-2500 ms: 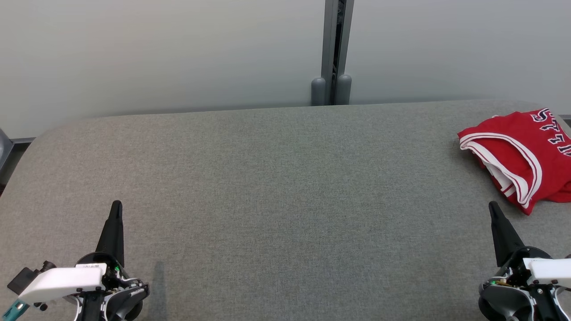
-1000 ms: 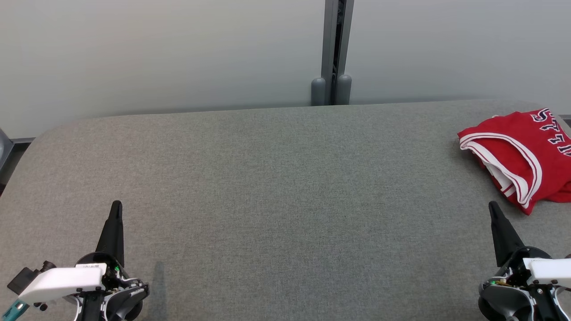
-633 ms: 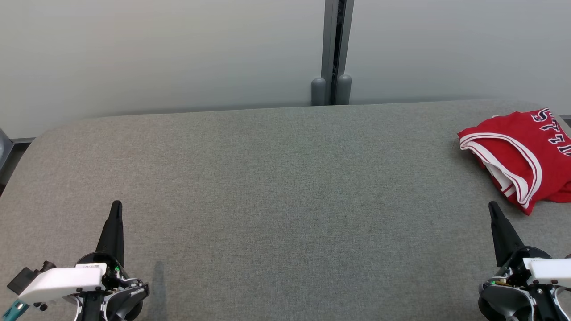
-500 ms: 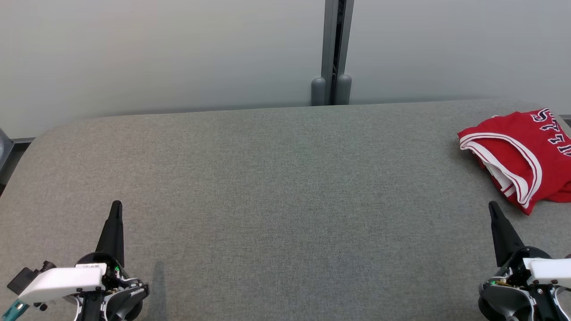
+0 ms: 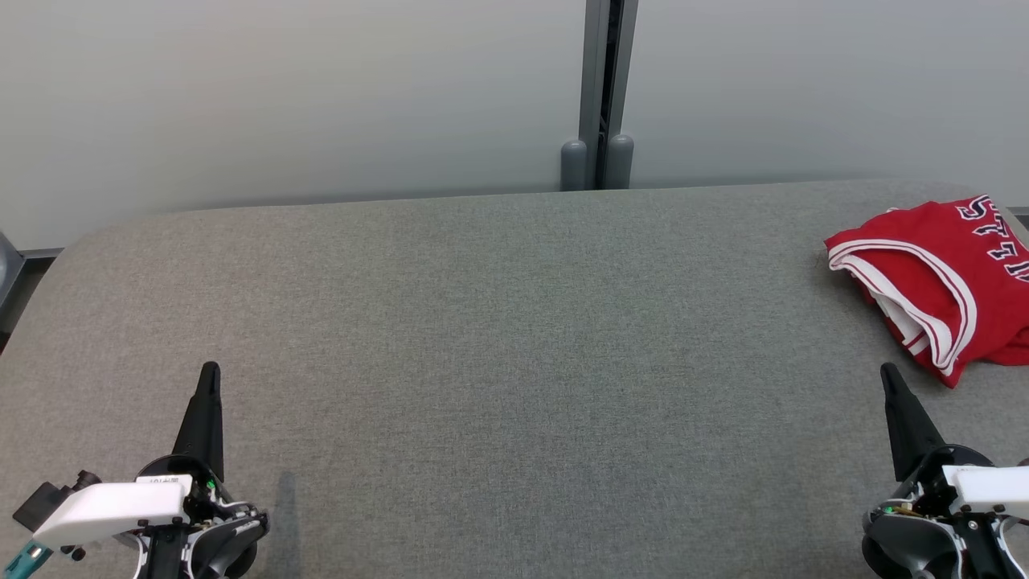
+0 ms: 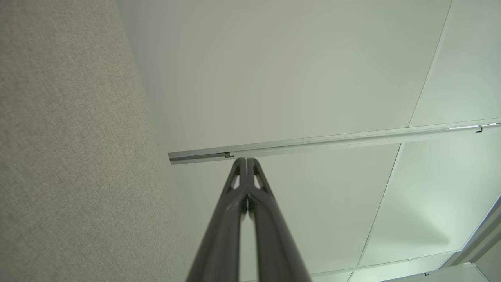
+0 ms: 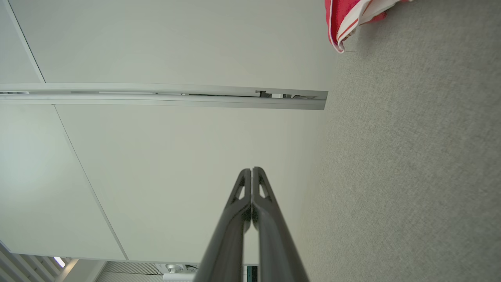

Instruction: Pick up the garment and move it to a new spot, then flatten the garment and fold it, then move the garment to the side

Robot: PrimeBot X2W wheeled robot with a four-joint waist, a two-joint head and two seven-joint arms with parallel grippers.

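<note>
Counter: a broad counter (image 5: 514, 338) covered in grey fabric, with rounded corners, spans the head view from side to side.
Wall: pale matte wall panels (image 5: 281, 96) stand behind the counter, split by a grey metal post (image 5: 599, 88).
Garment: a red jersey-like garment (image 5: 940, 273) with white-and-navy trim and dark lettering lies at the counter's right side and runs past the head view's right edge. It is doubled over on itself in a loose, somewhat rumpled bundle rather than spread flat. A trimmed corner of it shows at the top of the right wrist view.
Task stage: the garment lies off to the side in layers, and neither arm holds it. This fits a garment folded and set aside, with the job about over. It equally fits a bunched garment waiting to be lifted, flattened and folded. The slack layers do not settle which.
Left arm: the left end effector (image 5: 209, 374) is low at the near left, pointing away from the robot over the counter, well apart from the garment. Its two long dark fingers (image 6: 229, 223) are pressed together on nothing.
Right arm: the right end effector (image 5: 887, 370) mirrors it at the near right, with its tip near the garment's front edge but not touching. Its fingers (image 7: 235, 231) are likewise together and hold nothing.
</note>
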